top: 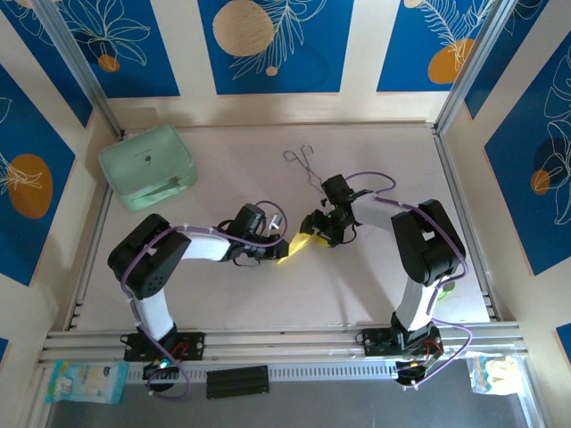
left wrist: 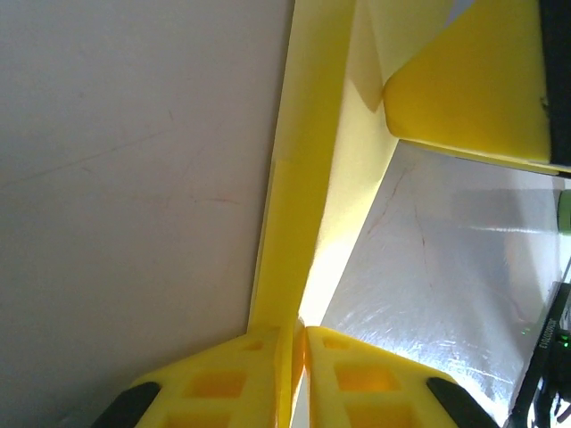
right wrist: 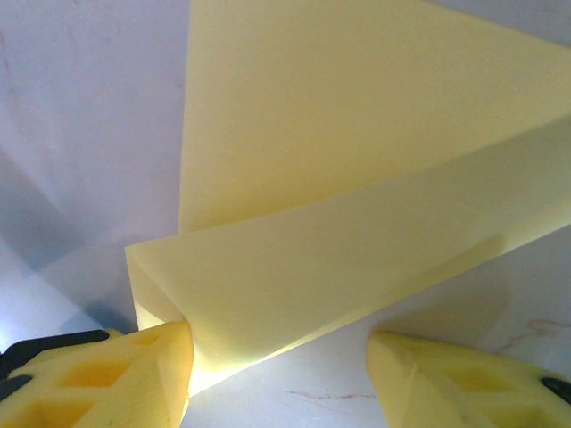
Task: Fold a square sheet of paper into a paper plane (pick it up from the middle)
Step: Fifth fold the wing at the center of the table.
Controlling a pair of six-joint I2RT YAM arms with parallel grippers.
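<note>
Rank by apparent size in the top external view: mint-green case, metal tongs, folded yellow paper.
1. mint-green case, clearly largest.
2-3. metal tongs and folded yellow paper: similar extent, not ranked, since the paper is partly hidden.

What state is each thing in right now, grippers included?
yellow paper: folded into a creased wedge, between the two grippers.
left gripper: shut on the paper's edge.
right gripper: open, paper by one finger.
mint-green case: closed, far left of the table.
metal tongs: lying loose, free of both grippers.
</note>
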